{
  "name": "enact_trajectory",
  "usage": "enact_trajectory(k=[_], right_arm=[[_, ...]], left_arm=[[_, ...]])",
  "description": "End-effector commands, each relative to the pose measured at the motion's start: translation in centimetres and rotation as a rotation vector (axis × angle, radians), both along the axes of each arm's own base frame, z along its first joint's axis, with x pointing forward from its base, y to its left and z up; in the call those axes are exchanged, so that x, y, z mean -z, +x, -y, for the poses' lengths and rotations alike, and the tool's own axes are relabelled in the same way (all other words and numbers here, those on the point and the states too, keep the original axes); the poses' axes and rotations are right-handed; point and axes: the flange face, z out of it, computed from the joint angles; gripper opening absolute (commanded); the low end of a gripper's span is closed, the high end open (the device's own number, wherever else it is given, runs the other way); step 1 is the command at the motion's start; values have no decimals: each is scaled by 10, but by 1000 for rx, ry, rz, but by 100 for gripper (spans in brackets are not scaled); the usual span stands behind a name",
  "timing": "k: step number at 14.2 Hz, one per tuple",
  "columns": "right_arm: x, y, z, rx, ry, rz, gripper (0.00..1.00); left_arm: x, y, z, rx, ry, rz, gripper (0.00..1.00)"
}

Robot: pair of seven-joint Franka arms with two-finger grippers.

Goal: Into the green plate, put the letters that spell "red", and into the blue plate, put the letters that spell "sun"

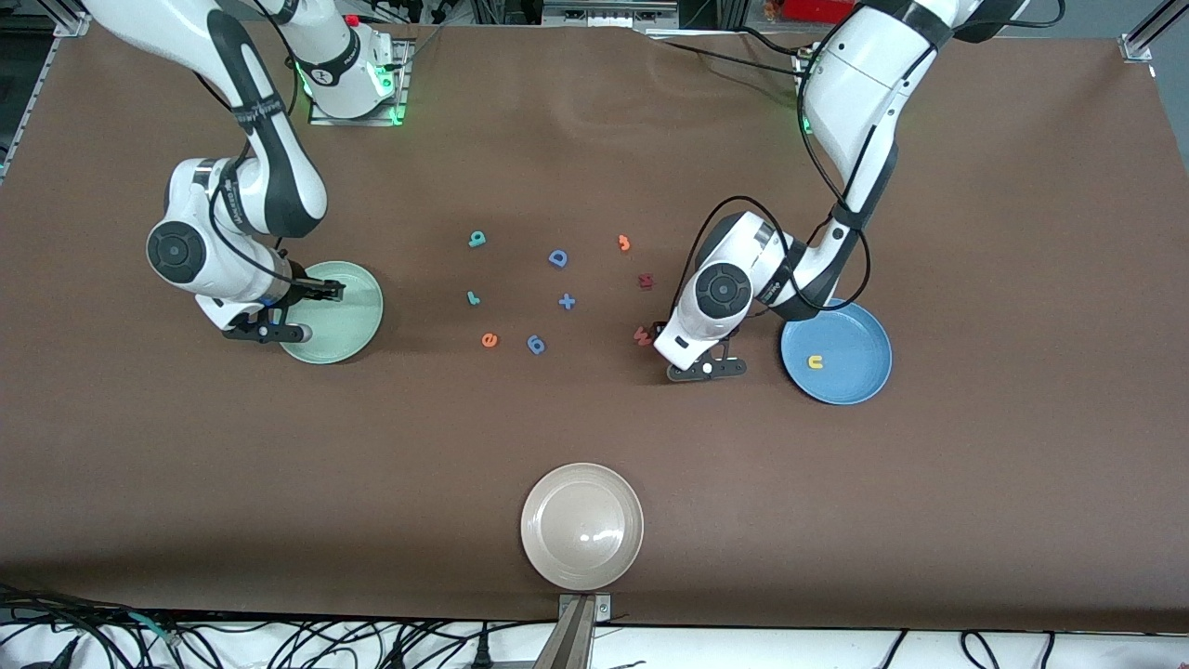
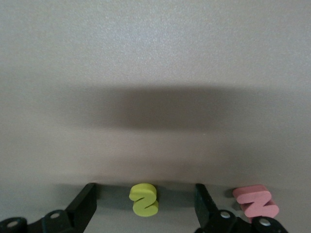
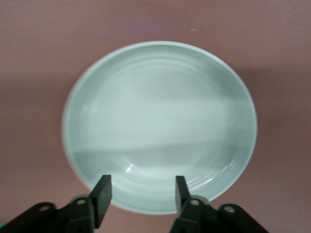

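Low in the front view sits the beige plate (image 1: 582, 526), not needed. Higher up, the blue plate (image 1: 836, 351) holds the yellow "u" (image 1: 816, 361). Just beside that plate, the left gripper (image 2: 146, 191) is down at the table. Its fingers are wide around the yellow "z" (image 2: 144, 200), ready to pinch it. In the middle lie the orange "e" (image 1: 489, 340), teal "r" (image 1: 473, 298) and teal "d" (image 1: 476, 239). The right gripper (image 3: 141, 187) hangs over the green plate (image 1: 353, 321), fingers apart, holding nothing.
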Motion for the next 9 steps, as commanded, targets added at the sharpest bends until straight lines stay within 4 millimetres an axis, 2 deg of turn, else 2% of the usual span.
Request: enact_trajectory(k=[1,3,5,6,9], right_arm=[[-47,15,-31,-9,18,-22,97],[-59,19,-53,13,15,-17,98],[-63,20,-85,26,15,-5,98],[-66,22,-99,35,16,8,98],[-58,30,-150,97,-4,17,98]], left_arm=[[5,-6,-5,-2,37,-5,63],[4,-6,-6,-3,38,-6,42],[2,-5,-7,-6,37,-5,26],[-1,-5,-8,-6,39,-7,23],[-1,-4,-12,1,48,-21,23]])
